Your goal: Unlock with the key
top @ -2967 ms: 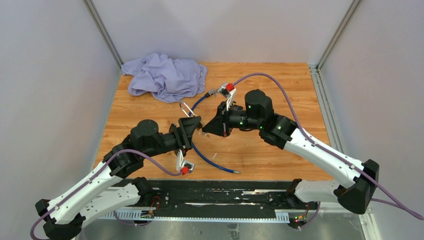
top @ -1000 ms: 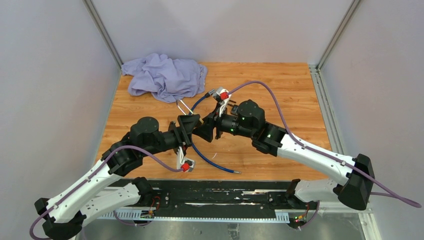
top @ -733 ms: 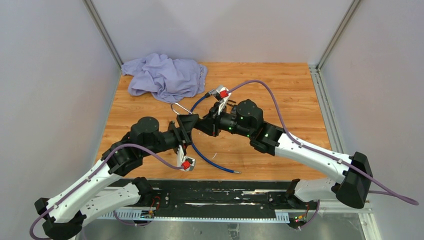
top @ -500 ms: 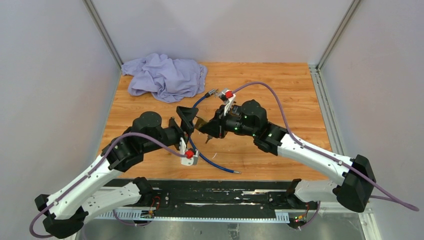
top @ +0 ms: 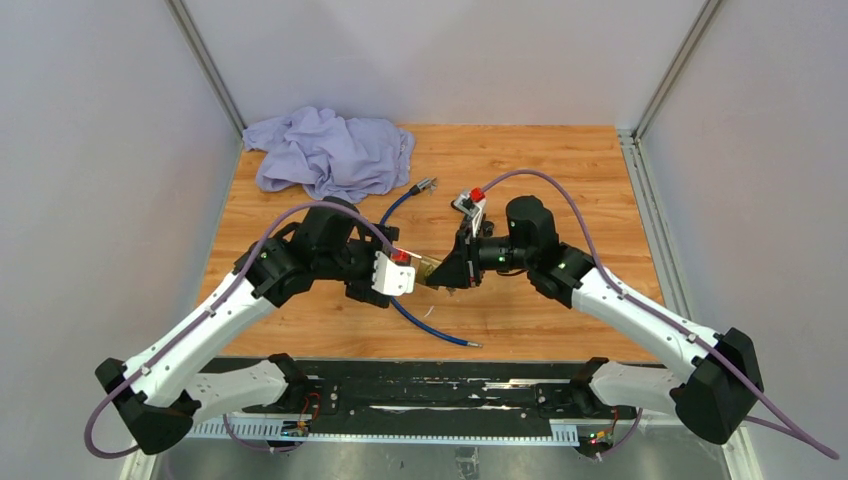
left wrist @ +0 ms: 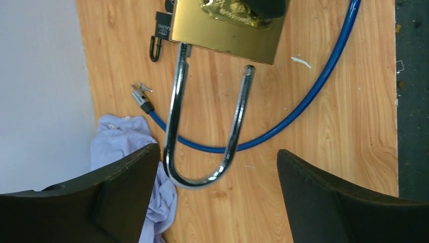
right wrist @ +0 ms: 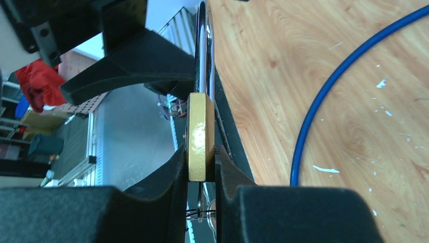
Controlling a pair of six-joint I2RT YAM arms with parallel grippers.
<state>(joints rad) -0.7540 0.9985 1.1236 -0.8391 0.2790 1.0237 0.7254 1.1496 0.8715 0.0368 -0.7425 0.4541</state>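
Observation:
My right gripper is shut on the brass padlock and holds it above the table. In the right wrist view its pads clamp the lock body edge-on. The shackle points away, and a key with its ring hangs under the body. In the left wrist view the lock body is at the top. The chrome shackle stands open, its short leg free of the body. My left gripper is open around the shackle without touching it.
A blue cable curves across the wooden table under the lock and shows in the left wrist view. A crumpled purple cloth lies at the back left. Grey walls enclose the table.
My left arm has moved down and turned at the wrist, and its gripper now faces the lock from the left. My right gripper has moved right and nearer with the padlock.

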